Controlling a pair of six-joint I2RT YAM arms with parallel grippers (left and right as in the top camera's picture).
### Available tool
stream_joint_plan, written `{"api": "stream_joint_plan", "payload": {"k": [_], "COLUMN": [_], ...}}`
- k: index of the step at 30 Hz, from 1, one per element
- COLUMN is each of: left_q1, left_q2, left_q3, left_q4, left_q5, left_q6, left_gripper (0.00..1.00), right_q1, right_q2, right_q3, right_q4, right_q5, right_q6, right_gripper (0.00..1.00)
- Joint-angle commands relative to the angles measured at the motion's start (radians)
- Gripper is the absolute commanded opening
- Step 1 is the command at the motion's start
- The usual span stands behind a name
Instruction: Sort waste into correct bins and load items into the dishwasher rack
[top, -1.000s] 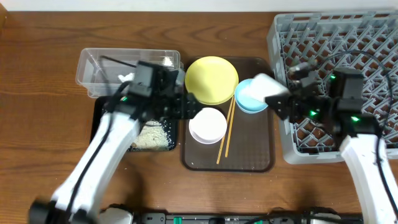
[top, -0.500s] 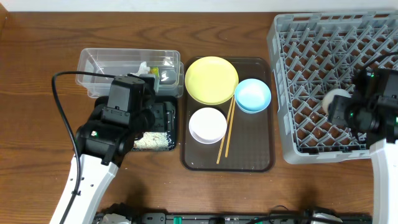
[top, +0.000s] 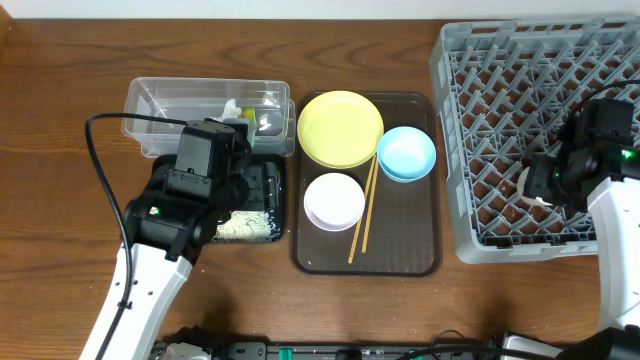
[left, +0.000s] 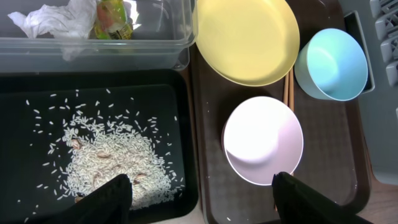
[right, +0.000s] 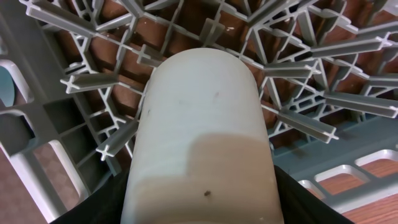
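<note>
Right gripper clamped around pale cup, cup low among dishwasher rack pegs.

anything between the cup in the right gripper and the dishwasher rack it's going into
Nothing loose shows between them. The cup, held in the right gripper, hangs right over the dishwasher rack; only the rack's own upright pegs stand around and under it, so it must settle between those.

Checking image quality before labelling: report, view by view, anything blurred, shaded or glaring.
Overhead: sharp, evenly lit, no strong glare. Left wrist: rice and white bowl crisp; fingers dark and soft at the bottom edge. Right wrist: cup looms close, its near end shaded; rack behind sharp.
</note>
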Motion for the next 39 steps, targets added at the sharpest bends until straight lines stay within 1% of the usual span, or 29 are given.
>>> {"api": "stream_joint_plan", "payload": {"k": [1,8,12,16,24,27,28,29,31,33,34,36,38,39], "left_q1": [0.003,0.003,0.003,0.003,0.003,0.003,0.003,0.003,0.003,0.003,0.003,0.003,0.003,0.003], "left_q2": [0.003,0.003,0.003,0.003,0.003,0.003,0.004,0.004,0.004,0.004,0.003,0.004,0.004,0.003], "left_q3": [0.012,0.012,0.012,0.012,0.012,0.012,0.012,0.012,0.012,0.012,0.012,0.012,0.012,0.012], "left_q4": [-0.002,-0.002,-0.002,-0.002,-0.002,-0.002,-0.002,-0.002,-0.002,-0.002,-0.002,-0.003,-0.008,-0.018], "left_q5": [-0.017,-0.017,-0.017,-0.017,-0.017,-0.016,-0.016,-0.017,-0.016,-0.017,-0.017,-0.017,-0.017,-0.017], "left_q6": [-0.011,-0.011,-0.011,-0.011,-0.011,-0.011,-0.011,-0.011,-0.011,-0.011,-0.011,-0.011,-0.011,-0.011], "left_gripper": [0.75,0.75,0.75,0.75,0.75,0.75,0.75,0.75,0.75,0.75,0.75,0.76,0.79,0.79], "right_q1": [-0.012,-0.041,-0.092,-0.123,-0.12,-0.121,-0.121,-0.121,-0.121,-0.121,-0.121,-0.121,-0.121,-0.121], "right_q2": [-0.022,-0.025,-0.025,-0.013,0.08,0.121,0.13,0.135,0.139,0.137,0.136,0.131,0.116,0.108], "right_q3": [0.044,0.072,0.072,0.069,0.03,0.03,0.031,0.03,0.031,0.031,0.032,0.035,0.044,0.055], "right_q4": [0.0,-0.019,-0.016,-0.034,-0.041,-0.034,-0.032,-0.029,-0.018,-0.012,-0.012,-0.016,-0.021,-0.021], "right_q5": [0.014,0.003,0.023,-0.037,-0.076,-0.076,-0.076,-0.077,-0.087,-0.105,-0.108,-0.107,-0.106,-0.106], "right_q6": [0.016,0.02,0.055,0.056,0.053,0.053,0.053,0.053,0.053,0.053,0.053,0.053,0.053,0.053], "right_gripper": [0.29,0.29,0.29,0.28,0.28,0.3,0.32,0.37,0.52,0.79,0.87,0.88,0.86,0.86]}}
